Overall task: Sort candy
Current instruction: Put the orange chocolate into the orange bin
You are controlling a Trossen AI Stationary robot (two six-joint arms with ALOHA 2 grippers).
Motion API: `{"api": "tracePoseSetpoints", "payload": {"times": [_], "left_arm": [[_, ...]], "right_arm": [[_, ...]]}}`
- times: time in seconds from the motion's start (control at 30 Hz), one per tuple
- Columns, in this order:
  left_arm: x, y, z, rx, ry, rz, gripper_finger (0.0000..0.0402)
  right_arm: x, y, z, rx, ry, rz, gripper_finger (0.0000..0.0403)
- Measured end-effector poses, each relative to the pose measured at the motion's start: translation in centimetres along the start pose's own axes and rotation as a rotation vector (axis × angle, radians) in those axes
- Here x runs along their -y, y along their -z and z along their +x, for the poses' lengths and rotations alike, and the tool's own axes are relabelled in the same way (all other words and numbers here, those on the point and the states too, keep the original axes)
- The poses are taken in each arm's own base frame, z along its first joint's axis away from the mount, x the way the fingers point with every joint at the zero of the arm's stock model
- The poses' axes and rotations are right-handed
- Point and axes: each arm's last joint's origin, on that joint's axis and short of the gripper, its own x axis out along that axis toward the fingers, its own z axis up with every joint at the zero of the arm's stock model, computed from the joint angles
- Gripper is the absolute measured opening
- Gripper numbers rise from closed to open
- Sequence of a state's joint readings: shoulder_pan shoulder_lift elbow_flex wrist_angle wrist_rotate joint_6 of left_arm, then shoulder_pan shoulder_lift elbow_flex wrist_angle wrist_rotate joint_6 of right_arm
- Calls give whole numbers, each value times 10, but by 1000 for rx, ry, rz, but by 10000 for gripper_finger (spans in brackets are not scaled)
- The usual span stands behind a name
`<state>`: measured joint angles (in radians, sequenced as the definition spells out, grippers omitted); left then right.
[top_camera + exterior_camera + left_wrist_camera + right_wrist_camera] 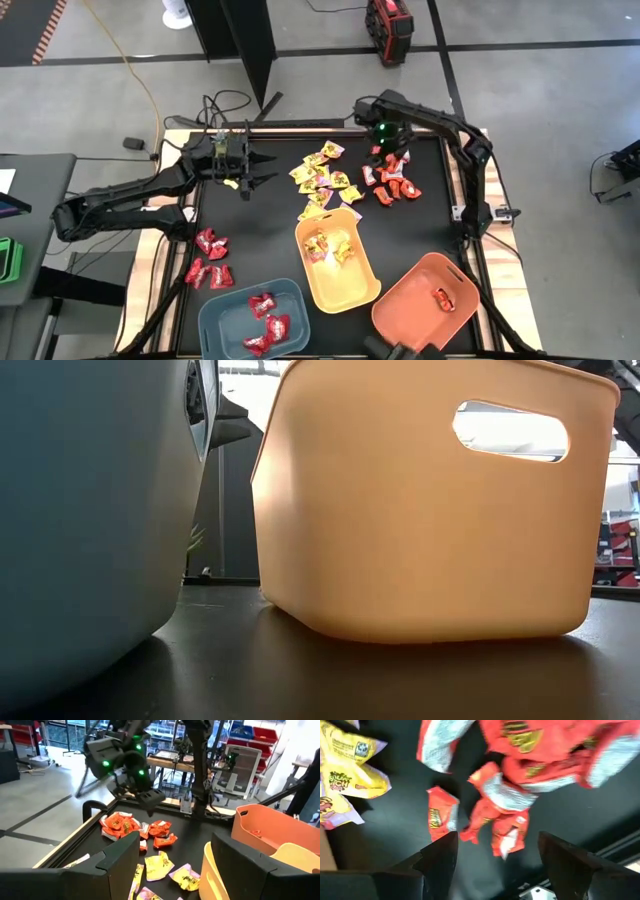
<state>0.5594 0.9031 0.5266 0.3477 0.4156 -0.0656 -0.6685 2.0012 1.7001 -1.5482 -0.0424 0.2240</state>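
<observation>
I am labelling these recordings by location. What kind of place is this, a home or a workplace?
Most likely a workshop or robotics lab, not a home: a bare concrete floor around the table, workbenches with red storage bins behind, and cables trailing across the floor.

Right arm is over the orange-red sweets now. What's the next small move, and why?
Probably lower the right pincer straight onto the orange-red sweet between its fingers, then close. The fingers stand open above the pile and hold nothing, and the orange bin holds just one sweet.
</observation>
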Motion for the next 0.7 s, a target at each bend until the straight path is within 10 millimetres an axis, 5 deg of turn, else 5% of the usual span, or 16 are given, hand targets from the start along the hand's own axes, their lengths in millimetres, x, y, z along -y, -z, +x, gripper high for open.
{"api": "tracePoseSetpoints", "payload": {"times": [0.33, 0.7], "left_arm": [[-1, 1, -1, -5, -8, 18, 241], [-6, 0, -2, -3, -32, 14, 241]], "right_arm": [[-64, 23, 54, -45, 76, -111, 290], [-72, 29, 97, -9, 128, -70, 290]]}}
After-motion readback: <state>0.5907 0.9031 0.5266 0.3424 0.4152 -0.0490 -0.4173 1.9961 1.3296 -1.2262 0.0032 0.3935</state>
